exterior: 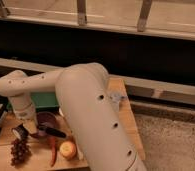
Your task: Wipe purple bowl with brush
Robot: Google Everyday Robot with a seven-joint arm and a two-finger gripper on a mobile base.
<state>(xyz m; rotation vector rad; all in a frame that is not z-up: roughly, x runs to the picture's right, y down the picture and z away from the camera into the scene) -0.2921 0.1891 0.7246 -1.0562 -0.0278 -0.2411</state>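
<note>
Firstly, item 1: two-finger gripper (pixel 20 132), hanging from the pale arm's wrist, low over the left end of the light wooden table (pixel 127 115). It is clamped on the brush.

Item 2: small round dark purple-maroon bowl (pixel 45 120), upright on the table, just beside the gripper at 2 o'clock. Judged light, rigid and smooth-walled, so apt to skid or tip under a sideways stroke; wipe downward into the hollow rather than across the rim.

Item 3: dark slender brush (pixel 55 132), at 3 o'clock, held in the gripper across the bowl's near edge. Probably stiff in the handle and best held there.

Item 4: bunch of dark grapes (pixel 19 151), at 6 o'clock, near.

Item 5: long red chilli (pixel 52 150), at 4 o'clock.

Item 6: round orange fruit (pixel 67 149), just beyond the chilli.

Item 7: green rectangular tray (pixel 41 100), at 1 o'clock, behind the bowl.

Item 8: crumpled grey cloth (pixel 115 97), at 2 o'clock, well apart.
</note>
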